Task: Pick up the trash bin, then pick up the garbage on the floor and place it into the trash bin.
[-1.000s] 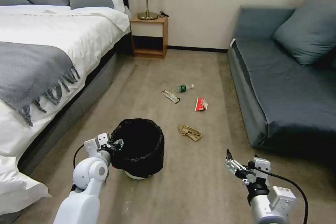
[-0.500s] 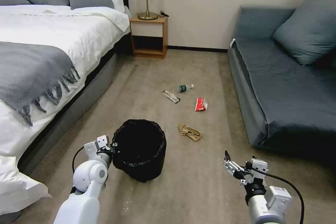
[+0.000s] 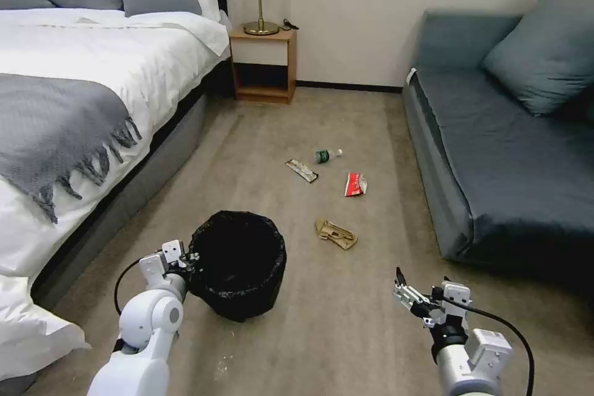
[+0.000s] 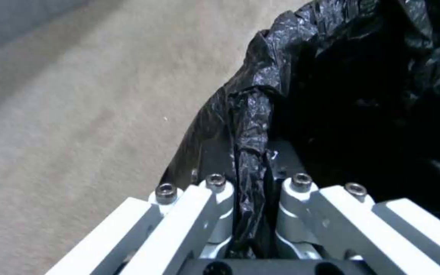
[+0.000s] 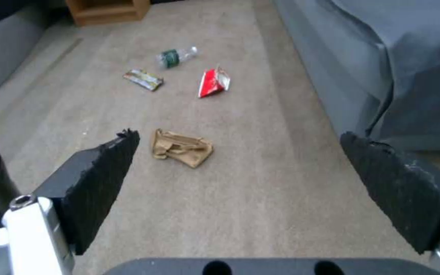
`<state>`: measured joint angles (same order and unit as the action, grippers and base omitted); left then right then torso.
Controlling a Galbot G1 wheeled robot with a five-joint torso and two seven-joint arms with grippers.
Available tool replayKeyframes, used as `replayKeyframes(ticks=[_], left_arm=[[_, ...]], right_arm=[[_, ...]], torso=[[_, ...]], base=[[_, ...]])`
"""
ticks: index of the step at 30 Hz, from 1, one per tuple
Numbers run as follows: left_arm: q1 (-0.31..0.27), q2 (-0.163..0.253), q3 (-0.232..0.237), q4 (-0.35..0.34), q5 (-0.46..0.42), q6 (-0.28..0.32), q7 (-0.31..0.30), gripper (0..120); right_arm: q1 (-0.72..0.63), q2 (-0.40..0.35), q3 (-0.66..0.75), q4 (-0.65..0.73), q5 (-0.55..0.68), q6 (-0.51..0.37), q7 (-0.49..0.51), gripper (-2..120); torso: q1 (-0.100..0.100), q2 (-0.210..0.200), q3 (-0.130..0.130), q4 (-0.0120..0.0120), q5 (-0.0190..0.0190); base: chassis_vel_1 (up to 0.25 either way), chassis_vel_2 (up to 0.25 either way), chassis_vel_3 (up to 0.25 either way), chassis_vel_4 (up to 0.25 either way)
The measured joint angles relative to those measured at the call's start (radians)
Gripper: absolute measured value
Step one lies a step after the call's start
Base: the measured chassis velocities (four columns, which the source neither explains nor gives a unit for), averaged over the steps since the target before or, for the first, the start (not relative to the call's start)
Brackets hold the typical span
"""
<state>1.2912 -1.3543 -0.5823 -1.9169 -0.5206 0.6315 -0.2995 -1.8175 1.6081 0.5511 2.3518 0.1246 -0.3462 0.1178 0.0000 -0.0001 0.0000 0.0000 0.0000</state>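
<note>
1. The trash bin is a small round bin wrapped in a crinkly black plastic bag that folds over its rim. Its mouth faces up and slightly toward the camera, and the inside is dark. It sits low in the head view, between the bed and the sofa, on the robot's left side.
2. The left gripper is at the bin's near-left rim. In the left wrist view its fingers are closed tightly on a pinched fold of the black bag at the rim, with the plastic bunched between them.
3. The right gripper hangs low over the floor to the right of the bin, well apart from it. Its black pads stand wide apart and hold nothing.
4. The garbage lies on the carpet beyond the bin:
   - tan crumpled paper, nearest, just right of the bin;
   - a red-and-white wrapper farther on;
   - a yellow-black snack wrapper to its left;
   - a clear bottle with a green label, farthest, lying on its side.
</note>
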Motion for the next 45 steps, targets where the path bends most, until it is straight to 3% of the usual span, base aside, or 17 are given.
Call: replayKeyframes(ticks=[13,19,28,36,45], left_arm=[[0.085,0.019,-0.048,-0.145,0.144,-0.023,0.048,5],[0.149,0.028,-0.076,-0.216,0.313,-0.088,0.109,5],[0.177,0.028,-0.1,-0.213,0.456,-0.178,0.149,5],[0.195,0.028,-0.102,-0.193,0.507,-0.232,0.161,5],[0.203,0.044,-0.12,-0.184,0.514,-0.252,0.168,5]], right_arm=[[0.002,0.0,-0.015,-0.012,0.027,0.018,-0.003,100],[0.003,0.0,-0.025,-0.02,0.044,0.03,-0.006,100],[0.019,0.0,-0.021,-0.058,0.041,0.05,-0.018,100],[0.046,0.0,-0.003,-0.131,0.04,0.074,-0.023,100],[0.058,0.0,0.004,-0.157,0.039,0.082,-0.026,100]], torso=[[0.0,0.0,0.0,0.0,0.0],[0.0,0.0,0.0,0.0,0.0],[0.0,0.0,0.0,-0.0001,-0.0002],[0.0,0.0,0.0,0.0,-0.0001],[0.0,0.0,0.0,-0.0001,-0.0003]], base=[[0.0,0.0,0.0,0.0],[0.0,0.0,0.0,0.0],[0.0,0.0,0.0,0.0],[0.0,0.0,0.0,0.0],[0.0,0.0,0.0,0.0]])
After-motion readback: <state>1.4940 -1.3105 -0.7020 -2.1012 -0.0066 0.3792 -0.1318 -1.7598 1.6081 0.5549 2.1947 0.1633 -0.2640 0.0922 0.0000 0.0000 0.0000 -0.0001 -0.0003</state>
